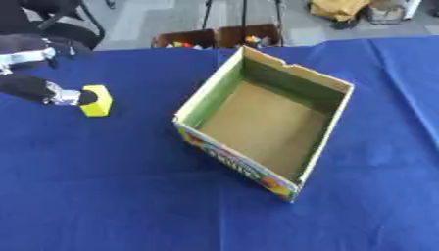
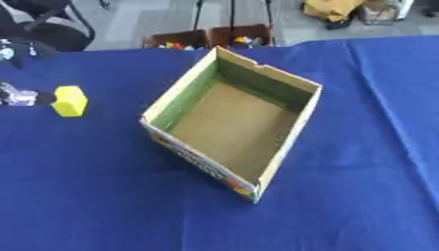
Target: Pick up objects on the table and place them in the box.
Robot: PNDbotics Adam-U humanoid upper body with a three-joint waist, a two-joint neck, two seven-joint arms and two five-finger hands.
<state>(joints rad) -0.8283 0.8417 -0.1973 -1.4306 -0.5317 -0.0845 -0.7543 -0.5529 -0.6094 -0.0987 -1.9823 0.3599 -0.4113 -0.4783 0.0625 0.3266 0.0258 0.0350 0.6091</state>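
Blue cloth covers the whole table (image 1: 103,196), and on it, a little right of the middle of the frame, sits an open cardboard box (image 1: 326,142) turned at an angle, its inner walls greenish, its floor brown and bare, its outer front wall printed in bright colours. Over at the left edge of the frame the robot's left hand (image 1: 64,95) comes in from the side, black with a silver part near the fingers, and meets a small yellow block (image 1: 98,100) that rests on the cloth well apart from the box. The fingertips touch the block's left side, but I cannot tell from here whether the fingers are curled round it or just laid against it. The right hand does not show anywhere. Beyond the table's far edge, at the top of the frame, two brown crates (image 1: 214,37) stand on the grey floor with small coloured things inside.
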